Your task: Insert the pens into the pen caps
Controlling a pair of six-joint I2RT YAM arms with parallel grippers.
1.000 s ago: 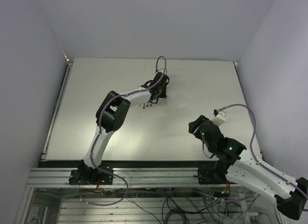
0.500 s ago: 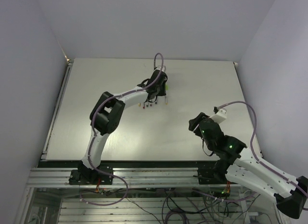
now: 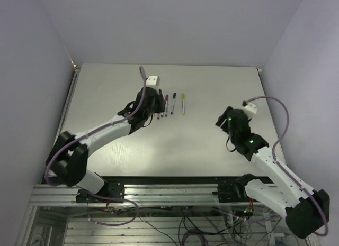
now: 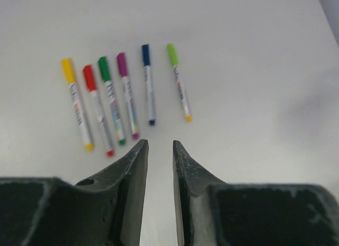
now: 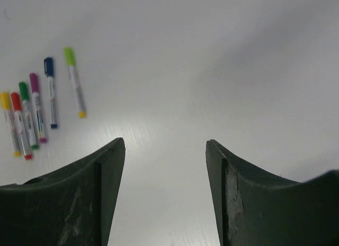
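Six pens lie side by side in a row on the table, each with its cap on. In the left wrist view their caps are yellow (image 4: 67,70), red (image 4: 89,78), dark green (image 4: 104,68), magenta (image 4: 122,64), blue (image 4: 145,54) and light green (image 4: 172,53). The light green pen (image 3: 183,103) lies a little apart at the right of the row. My left gripper (image 4: 160,144) hangs above the table just short of the pens' near ends, its jaws a narrow gap apart and empty. My right gripper (image 5: 165,143) is wide open and empty, well to the right of the row (image 5: 51,92).
The white table (image 3: 212,87) has a raised edge along its left side (image 3: 66,114). Grey walls stand at the back and on both sides. My left arm (image 3: 106,130) reaches diagonally from the near left; my right gripper (image 3: 222,121) hovers at mid right.
My left arm has risen and shifted to the left, uncovering the right end of the row. My right arm has stretched further forward.
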